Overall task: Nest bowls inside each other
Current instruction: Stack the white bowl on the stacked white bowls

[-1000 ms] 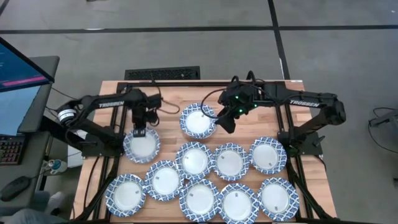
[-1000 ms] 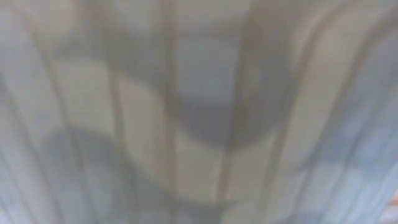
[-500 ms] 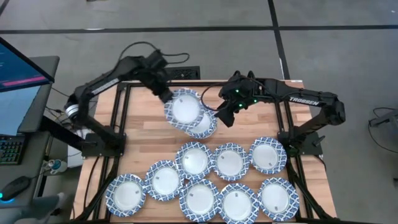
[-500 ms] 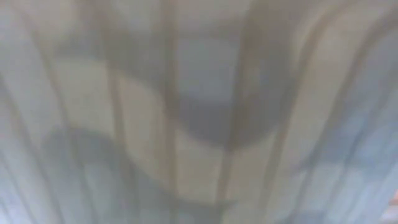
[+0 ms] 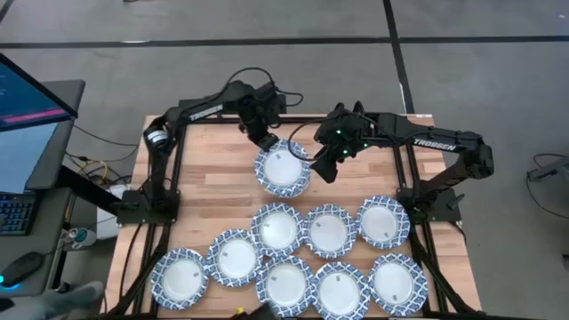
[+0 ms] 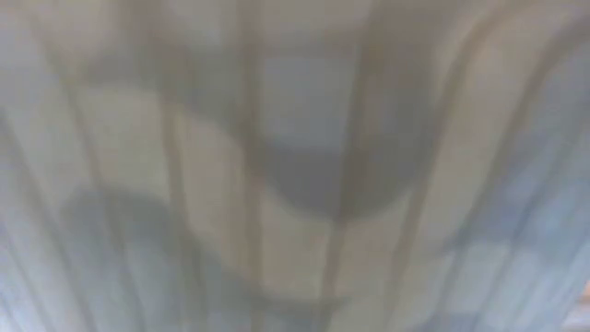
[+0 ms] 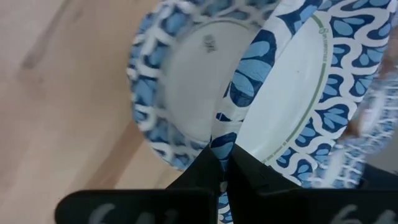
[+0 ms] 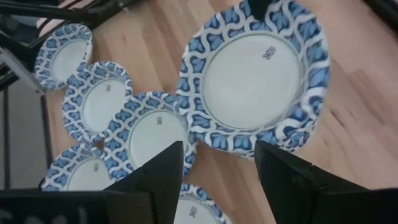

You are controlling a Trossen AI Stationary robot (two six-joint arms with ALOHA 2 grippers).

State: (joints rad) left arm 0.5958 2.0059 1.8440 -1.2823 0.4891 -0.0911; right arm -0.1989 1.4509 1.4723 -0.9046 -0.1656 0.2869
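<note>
So the left gripper [image 5: 267, 142] sits in the upper middle of the high view, pinched tight on the rim of a bowl [image 5: 283, 169] that's riding on top of another one right there at the centre of the wooden table [image 5: 204, 169]. The left wrist view shows it nicely: the two dark fingers [image 7: 208, 171] are closed on the patterned edge of the held bowl [image 7: 292, 99], which is tilted over the lower bowl [image 7: 180, 81] and not seated flat yet, I'd say. The right gripper [image 5: 322, 167] is parked just to the right of that stack with its fingers about half open and nothing in them; its own camera looks between them at the stacked bowl [image 8: 252, 71]. These look like paper or thin foam party bowls, so my guess is super light, a bit floppy, and not fragile at all, but the rim will bend if you squeeze hard. The rim is the only sensible place to grab, since the inside is smooth with nothing to pinch. The other bowls [image 5: 329, 229] fill the lower half of the frame in two rows, many touching or overlapping at the rims, so there's barely any finger room between them down there. The bare wood in the upper left and upper right of the table is the open space for swinging around. The low view is just a blur, no help.
</note>
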